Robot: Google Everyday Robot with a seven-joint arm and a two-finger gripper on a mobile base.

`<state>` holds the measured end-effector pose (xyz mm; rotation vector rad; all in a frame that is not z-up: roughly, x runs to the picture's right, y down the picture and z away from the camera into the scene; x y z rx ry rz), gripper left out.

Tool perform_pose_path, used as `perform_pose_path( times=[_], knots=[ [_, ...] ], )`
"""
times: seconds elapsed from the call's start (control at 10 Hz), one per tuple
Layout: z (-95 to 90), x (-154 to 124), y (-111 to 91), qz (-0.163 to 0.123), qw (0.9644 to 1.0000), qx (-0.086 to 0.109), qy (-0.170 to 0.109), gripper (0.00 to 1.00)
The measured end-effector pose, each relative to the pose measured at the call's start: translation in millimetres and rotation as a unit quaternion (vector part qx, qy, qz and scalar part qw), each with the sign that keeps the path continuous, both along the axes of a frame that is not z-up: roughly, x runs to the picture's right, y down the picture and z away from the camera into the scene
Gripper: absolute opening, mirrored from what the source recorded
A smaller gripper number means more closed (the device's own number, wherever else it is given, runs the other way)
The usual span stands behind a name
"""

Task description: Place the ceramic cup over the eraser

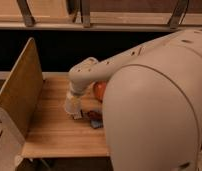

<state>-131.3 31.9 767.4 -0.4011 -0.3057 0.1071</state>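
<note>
A tall slanted wooden board (21, 85) with a smooth grain is seen at the left edge of the pale planked wooden table (54, 135). The gripper (74, 107) is lowered close over the table just right of that board, at the end of the cream, smooth-shelled arm (99, 72); its state cannot be told, and the ceramic cup cannot be picked out, possibly hidden at the gripper. A tiny dark block with a pale patch, judged to be the eraser (77, 116), lies just below the gripper on the wood. Risk: eraser is small and light, so a slightly off-centre descent could let a cup rim land on it, tilt, or push it aside. A flat bluish-dark piece (95, 122) lies near, could be clipped. Further right a glossy red-orange bowl (100, 91) is mostly hidden behind the arm's big rounded shell
</note>
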Motion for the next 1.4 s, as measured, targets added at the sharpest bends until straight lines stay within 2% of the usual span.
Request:
perform_pose_path(
  times=[0.4,0.6,0.8,1.2,1.4],
  knots=[
    [25.3,19,16,-0.007,0.9987,-0.030,0.039,0.00],
    [36.1,16,24,-0.008,0.9980,-0.044,0.044,0.00],
    [44.5,6,30,-0.011,0.9979,-0.054,0.034,0.02],
    [45.0,-18,37,-0.025,0.9975,-0.065,0.010,0.39],
    [41.7,-16,37,-0.035,0.9971,-0.066,0.016,0.60]
  ],
)
